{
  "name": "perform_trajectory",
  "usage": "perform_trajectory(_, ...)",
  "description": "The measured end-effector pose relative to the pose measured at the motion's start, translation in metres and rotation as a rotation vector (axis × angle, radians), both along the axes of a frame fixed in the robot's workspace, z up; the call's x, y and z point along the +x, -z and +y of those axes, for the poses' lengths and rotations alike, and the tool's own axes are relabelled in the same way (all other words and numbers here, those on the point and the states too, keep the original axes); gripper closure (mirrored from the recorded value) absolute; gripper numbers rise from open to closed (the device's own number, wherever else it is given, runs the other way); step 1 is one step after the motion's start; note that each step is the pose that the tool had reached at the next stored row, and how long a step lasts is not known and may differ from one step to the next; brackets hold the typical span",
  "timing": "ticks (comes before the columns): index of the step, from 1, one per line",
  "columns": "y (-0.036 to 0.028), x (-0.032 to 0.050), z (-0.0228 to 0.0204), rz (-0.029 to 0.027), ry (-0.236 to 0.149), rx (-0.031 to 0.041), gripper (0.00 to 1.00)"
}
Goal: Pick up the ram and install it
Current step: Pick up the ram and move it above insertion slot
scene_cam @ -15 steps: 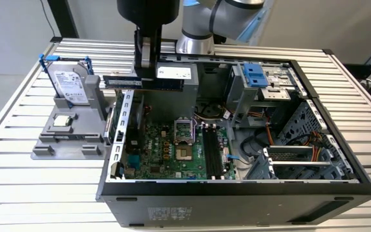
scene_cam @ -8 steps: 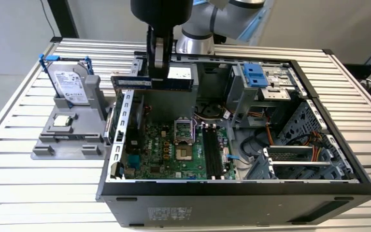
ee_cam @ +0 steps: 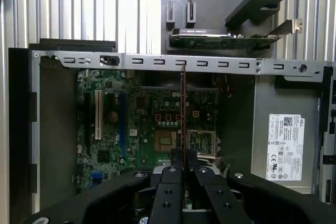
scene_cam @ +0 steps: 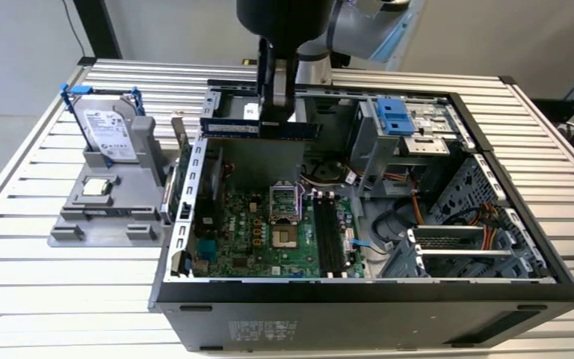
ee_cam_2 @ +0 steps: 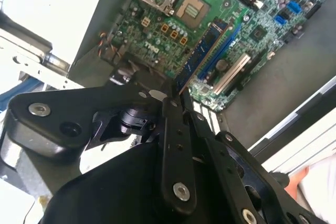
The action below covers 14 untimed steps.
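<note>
The ram (scene_cam: 257,128) is a long dark blue-green stick with a white label. It hangs level over the back left of the open computer case (scene_cam: 367,292), above the motherboard (scene_cam: 252,243). My gripper (scene_cam: 275,118) is shut on its middle from above. In the second wrist view the ram (ee_cam_2: 202,56) sticks out past the fingertips (ee_cam_2: 172,103) toward the green board. In the first wrist view the ram (ee_cam: 182,108) appears edge-on as a thin line between the black fingers (ee_cam: 169,182). The black memory slots (scene_cam: 329,239) lie on the board, right of the processor socket (scene_cam: 283,202).
A silver hard drive (scene_cam: 107,133) stands in a grey holder (scene_cam: 107,213) on the slatted table, at the exterior view's left of the case. A processor chip (scene_cam: 95,187) rests on that holder. Drive cages (scene_cam: 402,131) and cables (scene_cam: 417,202) take up the case's right half.
</note>
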<state>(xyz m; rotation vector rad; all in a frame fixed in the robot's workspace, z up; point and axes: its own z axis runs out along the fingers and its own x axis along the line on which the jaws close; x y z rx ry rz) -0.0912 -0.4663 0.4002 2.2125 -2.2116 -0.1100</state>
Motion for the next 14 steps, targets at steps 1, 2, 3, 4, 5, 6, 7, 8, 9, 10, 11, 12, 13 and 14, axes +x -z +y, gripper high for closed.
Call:
perform_trajectory(1,0.0000,0.0037,0.0000,0.0002,0.000,0.0000,1.00)
perform_trajectory(2,0.0000,0.0073,0.0000,0.0005,0.000,0.0001,1.00)
perform_trajectory(3,0.0000,0.0110,0.0000,0.0007,0.000,0.0000,1.00)
perform_trajectory(4,0.0000,0.0150,0.0000,0.0010,0.000,0.0000,1.00)
perform_trajectory(5,0.0000,0.0191,0.0000,0.0013,0.000,0.0000,1.00)
perform_trajectory(6,0.0000,0.0234,0.0000,0.0018,0.000,0.0000,1.00)
perform_trajectory(7,0.0000,0.0279,0.0000,0.0023,0.000,0.0000,1.00)
perform_trajectory(8,0.0000,0.0323,0.0000,0.0028,0.000,-0.0001,1.00)
perform_trajectory(9,0.0000,0.0369,0.0000,0.0032,0.000,0.0000,1.00)
perform_trajectory(10,0.0001,0.0412,0.0000,0.0035,0.000,0.0001,1.00)
perform_trajectory(11,0.0000,0.0453,0.0000,0.0040,0.000,0.0001,1.00)
perform_trajectory(12,0.0000,0.0499,0.0000,0.0044,0.000,0.0000,1.00)
perform_trajectory(13,0.0000,0.0542,0.0000,0.0047,0.000,0.0000,1.00)
perform_trajectory(14,0.0000,0.0587,0.0000,0.0049,0.000,0.0000,1.00)
